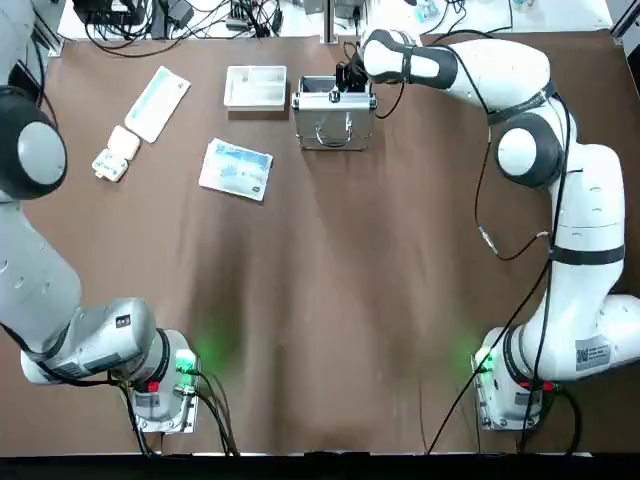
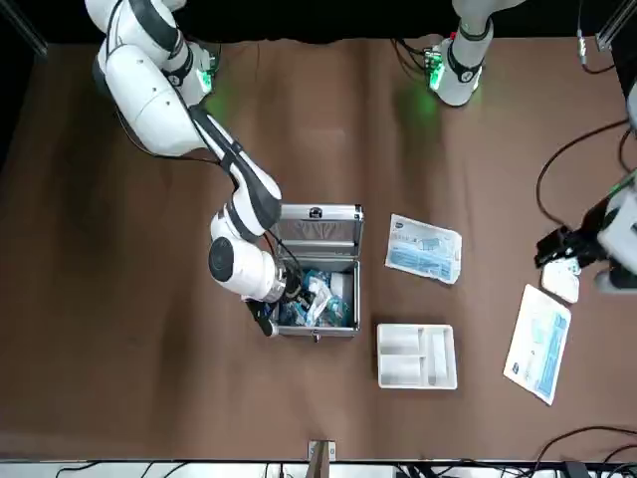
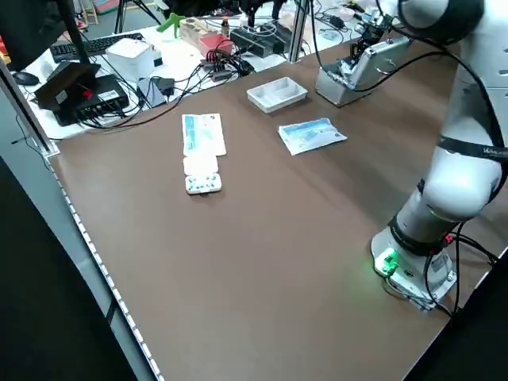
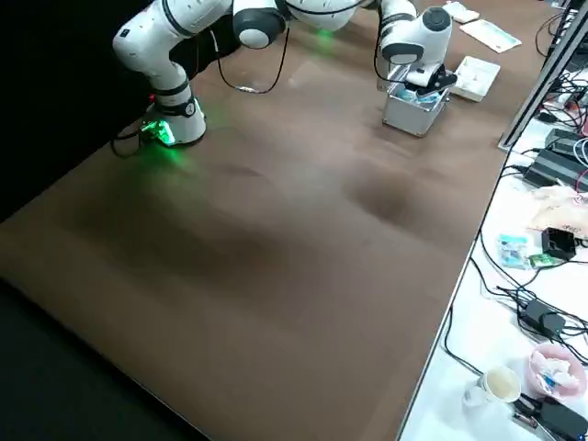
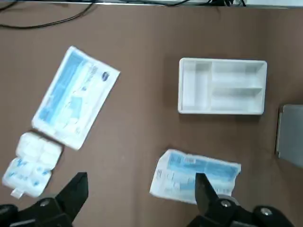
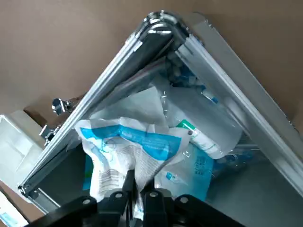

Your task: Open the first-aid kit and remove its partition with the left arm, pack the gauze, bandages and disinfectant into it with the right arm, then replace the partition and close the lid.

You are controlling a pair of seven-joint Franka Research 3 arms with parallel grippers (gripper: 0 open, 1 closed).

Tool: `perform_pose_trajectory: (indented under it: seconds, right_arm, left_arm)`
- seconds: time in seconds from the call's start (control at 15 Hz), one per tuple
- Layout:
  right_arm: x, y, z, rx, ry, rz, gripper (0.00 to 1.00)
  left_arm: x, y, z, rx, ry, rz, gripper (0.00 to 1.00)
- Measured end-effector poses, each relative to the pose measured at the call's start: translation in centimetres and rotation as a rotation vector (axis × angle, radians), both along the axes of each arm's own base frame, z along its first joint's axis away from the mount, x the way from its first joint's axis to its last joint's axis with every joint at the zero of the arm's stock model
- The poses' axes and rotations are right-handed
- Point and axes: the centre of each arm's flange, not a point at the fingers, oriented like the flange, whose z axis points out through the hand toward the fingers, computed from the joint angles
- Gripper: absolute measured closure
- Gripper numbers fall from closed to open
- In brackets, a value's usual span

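The right tool, clenched on a crinkly blue-white packet, hangs inside the open first-aid kit. Releasing high could leave the packet proud, blocking the white partition lying beside the kit. The left tool hovers released, well away.

My right arm reaches from its base at the lower right of the top view up and across to the upper centre, wrist bent down. My right gripper has its fingers pressed nearly together. My left arm folds along the left edge, and my left gripper hangs with fingers spread wide.
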Motion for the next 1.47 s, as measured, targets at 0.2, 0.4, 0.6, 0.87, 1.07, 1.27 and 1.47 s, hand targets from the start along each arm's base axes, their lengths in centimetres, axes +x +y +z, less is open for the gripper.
perform_pose_trajectory:
  seconds: [0.2,0.4,0.6,0.87,1.07,1.27,1.47]
  right_arm:
    - [0.0,-0.4,-0.9,-0.013,0.011,-0.008,0.89]
    - [0.0,-1.0,-2.5,-0.031,0.029,-0.013,0.88]
    - [-0.2,-1.1,-3.2,-0.036,0.037,-0.009,0.8]
    - [-0.4,-0.7,-3.2,-0.037,0.027,0.015,0.43]
    - [-0.2,-0.6,-2.3,-0.031,0.011,0.018,0.16]
    - [0.1,-0.5,-0.2,-0.025,-0.01,0.023,0.01]
    - [0.0,0.0,1.7,-0.009,-0.001,0.039,0.01]
  left_arm:
    - [2.5,-2.3,-5.3,-0.029,-0.012,-0.031,0.0]
    - [4.6,-5.9,-10.8,-0.062,-0.041,-0.053,0.0]
    - [5.7,-9.8,-15.3,-0.096,-0.074,-0.041,0.0]
    - [6.3,-13.7,-20.7,-0.131,-0.1,-0.011,0.0]
    - [6.2,-14.9,-23.8,-0.129,-0.085,-0.013,0.01]
    - [6.2,-14.9,-27.1,-0.123,-0.065,-0.007,0.03]
    - [6.2,-15.2,-30.1,-0.097,-0.078,0.001,0.09]
